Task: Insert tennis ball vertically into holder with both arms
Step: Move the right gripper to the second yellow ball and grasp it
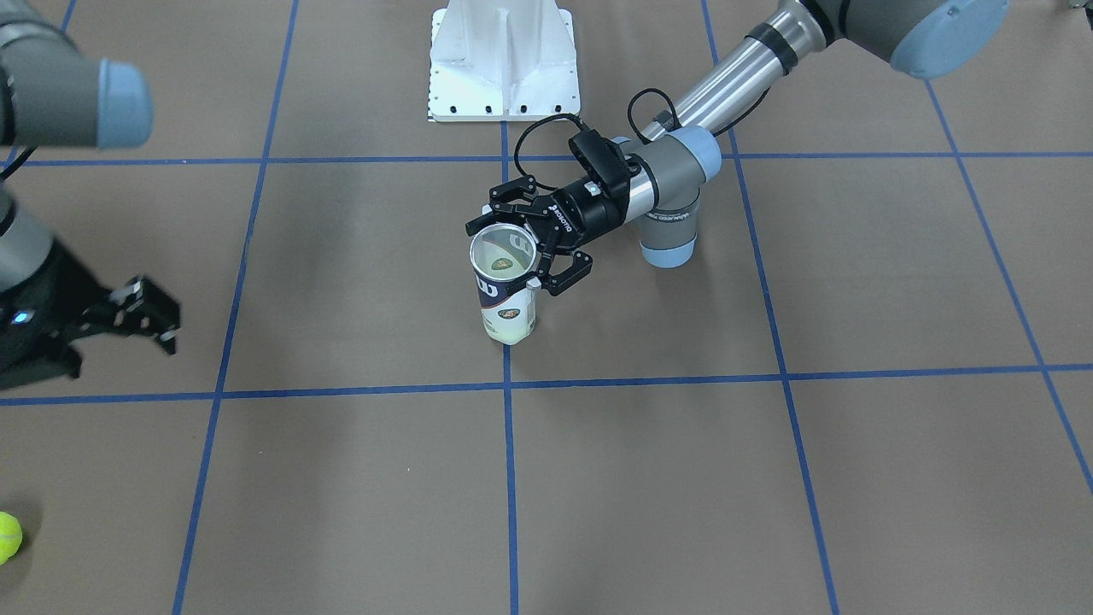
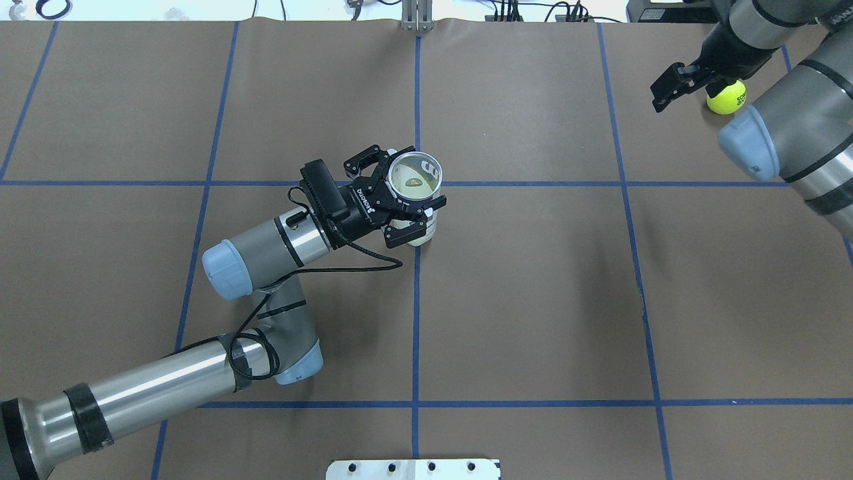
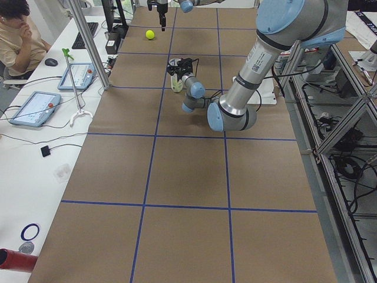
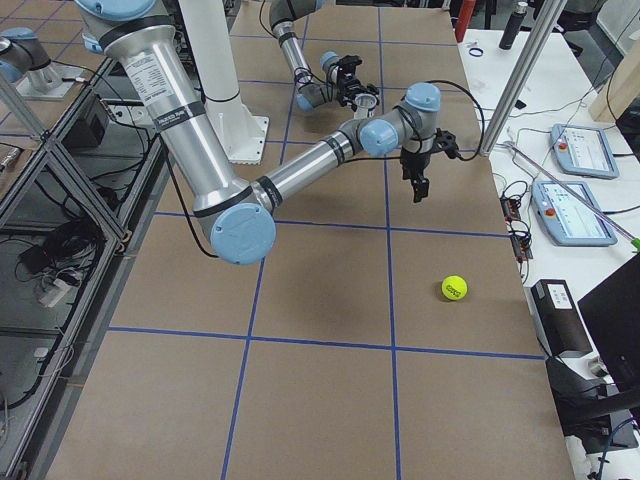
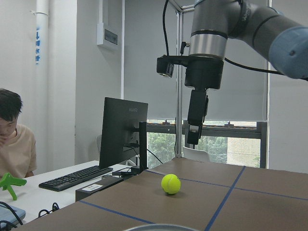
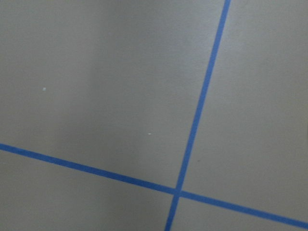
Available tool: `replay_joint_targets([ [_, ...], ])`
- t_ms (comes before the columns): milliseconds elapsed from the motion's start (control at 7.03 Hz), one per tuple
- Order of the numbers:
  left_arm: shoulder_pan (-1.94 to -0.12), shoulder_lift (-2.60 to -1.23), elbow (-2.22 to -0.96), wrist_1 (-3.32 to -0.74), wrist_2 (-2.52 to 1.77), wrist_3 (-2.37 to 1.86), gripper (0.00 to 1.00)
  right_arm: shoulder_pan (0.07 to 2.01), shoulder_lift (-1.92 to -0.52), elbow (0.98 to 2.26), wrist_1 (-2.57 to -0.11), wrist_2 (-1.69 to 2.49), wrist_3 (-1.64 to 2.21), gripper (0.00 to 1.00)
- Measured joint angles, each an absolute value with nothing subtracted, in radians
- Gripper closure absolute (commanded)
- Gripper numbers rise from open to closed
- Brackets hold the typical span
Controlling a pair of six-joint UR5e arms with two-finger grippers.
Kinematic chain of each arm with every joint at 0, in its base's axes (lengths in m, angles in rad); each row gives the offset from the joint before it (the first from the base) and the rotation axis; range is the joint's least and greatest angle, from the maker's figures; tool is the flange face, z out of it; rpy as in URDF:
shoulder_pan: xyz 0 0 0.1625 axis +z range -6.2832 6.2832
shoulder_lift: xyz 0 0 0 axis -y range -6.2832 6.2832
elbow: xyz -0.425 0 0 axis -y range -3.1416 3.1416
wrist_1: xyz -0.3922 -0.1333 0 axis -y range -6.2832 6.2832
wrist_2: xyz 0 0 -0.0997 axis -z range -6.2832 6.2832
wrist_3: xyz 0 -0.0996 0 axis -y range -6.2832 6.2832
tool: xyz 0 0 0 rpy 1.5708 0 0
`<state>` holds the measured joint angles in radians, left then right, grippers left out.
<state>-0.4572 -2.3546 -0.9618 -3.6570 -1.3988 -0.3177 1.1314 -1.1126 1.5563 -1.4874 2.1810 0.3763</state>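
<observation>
The holder (image 1: 506, 299) is a clear tube with a navy-and-white label, standing upright at the table's middle with its silver rim (image 2: 414, 175) up. A pale yellow-green shape shows at its bottom. My left gripper (image 2: 408, 203) is open around the holder's upper part, one finger on each side. A tennis ball (image 2: 726, 99) lies on the table at the far right, apart from the tube, and shows in the left wrist view (image 5: 171, 184). My right gripper (image 2: 670, 83) hangs open and empty above the table beside the ball, pointing down (image 5: 193, 137).
The white base pedestal (image 1: 504, 60) stands at the robot's side of the table. Blue tape lines (image 1: 508, 444) grid the brown table. An operator (image 3: 17, 35) sits beyond the far edge, with tablets (image 3: 35, 108) and a monitor (image 5: 122, 134).
</observation>
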Motion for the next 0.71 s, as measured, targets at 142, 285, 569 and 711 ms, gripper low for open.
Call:
replay_joint_targets([
  [142, -0.457, -2.354, -0.962, -3.657, -1.399, -0.318, 0.02, 1.160, -1.121, 1.405, -1.317, 2.203, 0.342, 0.00],
  [285, -0.458, -2.354, -0.963, -3.657, -1.399, -0.318, 0.02, 1.182, -1.125, 1.276, -1.182, 2.216, 0.306, 0.00],
  [569, -0.458, -2.355, -0.964, -3.657, -1.399, -0.318, 0.02, 1.202, -1.107, 1.110, -1.075, 2.165, 0.227, 0.00],
  [711, -0.458, -2.355, -0.966, -3.657, -1.399, -0.318, 0.02, 1.201, -1.072, 1.012, -1.020, 2.101, 0.211, 0.00],
])
